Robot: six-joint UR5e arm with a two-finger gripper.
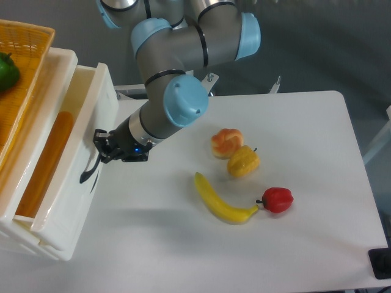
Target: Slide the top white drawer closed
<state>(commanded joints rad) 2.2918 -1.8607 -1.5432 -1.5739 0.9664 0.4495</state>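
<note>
Gripper (101, 146) against the top white drawer (76, 183) at its black handle (90, 171); finger spread unclear.

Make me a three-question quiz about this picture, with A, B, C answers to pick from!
1. Where is the banana?
A. in the basket
B. on the table
C. in the drawer

2. What colour is the drawer?
A. white
B. blue
C. black

3. How is the drawer now?
A. fully shut
B. taken off the cabinet
C. partly open

Answers:
1 B: it lies on the white table near the red pepper.
2 A: its walls are glossy white, with a black handle.
3 C: a gap shows an orange thing inside, and the gripper is at the drawer's front by the handle.
</note>
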